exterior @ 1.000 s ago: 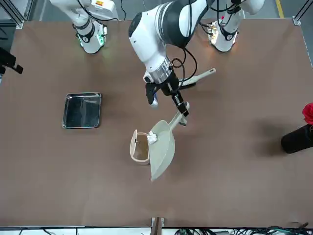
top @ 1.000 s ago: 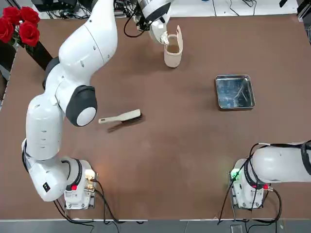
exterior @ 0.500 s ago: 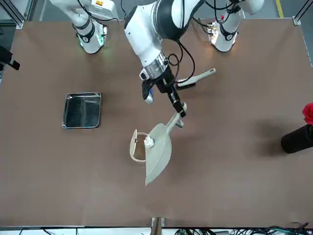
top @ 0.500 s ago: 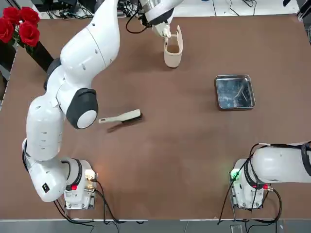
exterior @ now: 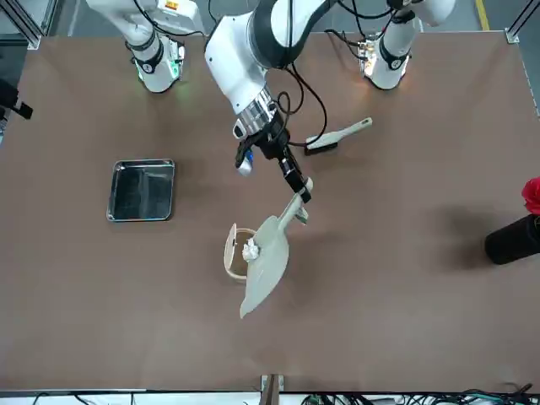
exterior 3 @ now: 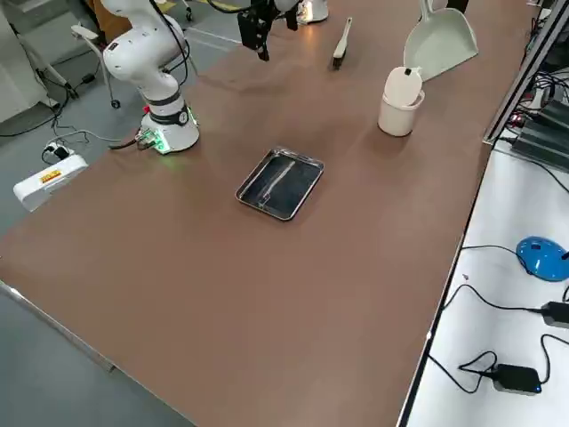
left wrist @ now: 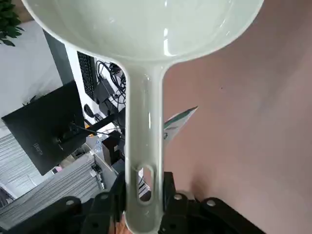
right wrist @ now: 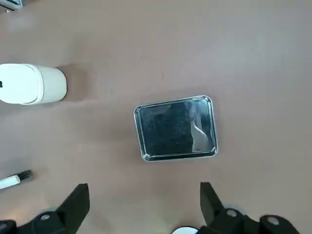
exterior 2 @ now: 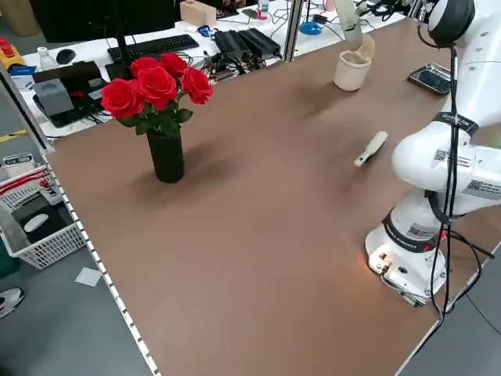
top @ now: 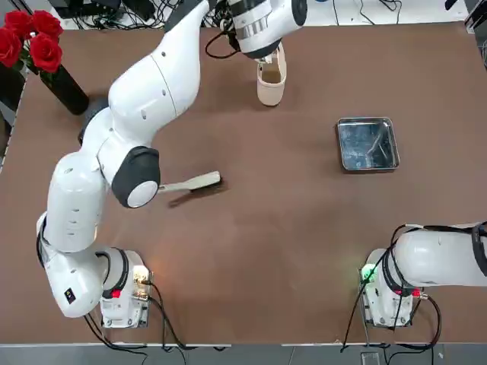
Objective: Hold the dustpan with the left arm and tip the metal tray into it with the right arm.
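Shifted since the earlier frame, my left arm (top: 141, 114) has swung a little toward my right side, carrying the dustpan (exterior: 268, 257) with it. I reach this arm far forward over the desk (top: 251, 228), its forearm slanting down in the front view to my left pincer (exterior: 304, 196). That pincer is pressed together on the end of the dustpan's handle, and the broad scoop hangs out beyond it, tilted, with a crumpled white scrap (exterior: 251, 250) at the scoop in the front view. Seen from the front, the scoop partly overlaps the small lidded bin (top: 272, 80); whether they touch I cannot tell.

My right arm (top: 441, 257) stays parked on its own side, stretched out sideways from its base, its right pincer (right wrist: 145, 197) spread wide with nothing between the fingers. The metal tray (top: 368, 144) lies flat on the desk, well apart from both pincers. The hand brush (top: 194, 182) lies near my left arm, and the vase of red roses (exterior 2: 166, 153) stands at the desk's left side.
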